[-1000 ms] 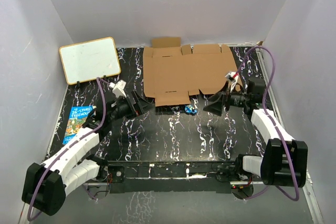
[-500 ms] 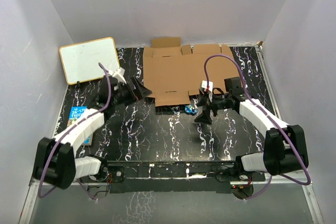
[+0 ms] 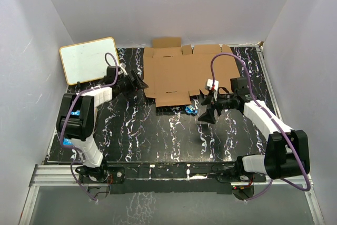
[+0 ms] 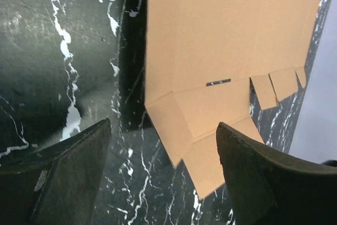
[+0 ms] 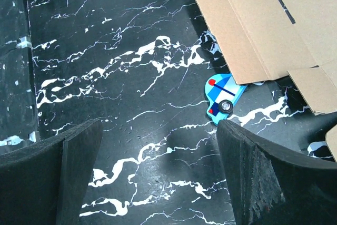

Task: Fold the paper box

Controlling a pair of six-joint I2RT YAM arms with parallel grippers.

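The paper box (image 3: 187,75) is a flat brown die-cut cardboard sheet lying at the back middle of the table. My left gripper (image 3: 140,84) is open and empty, low at the sheet's left edge. In the left wrist view the sheet (image 4: 226,40) fills the upper right, and its corner flap (image 4: 200,130) lies between my open left gripper (image 4: 163,172). My right gripper (image 3: 204,107) is open and empty, just in front of the sheet's near edge. The right wrist view shows the sheet's edge (image 5: 274,19) ahead of the open gripper (image 5: 158,177).
A small blue toy car (image 3: 190,110) lies partly under the sheet's near edge, also seen in the right wrist view (image 5: 224,96). A white board with a tan frame (image 3: 89,60) leans at the back left. Grey walls enclose the black marbled table (image 3: 158,135).
My left arm has swung back, bringing its gripper to the sheet's left edge. My right gripper came left toward the toy car, then shifted slightly right. The sheet has not moved.
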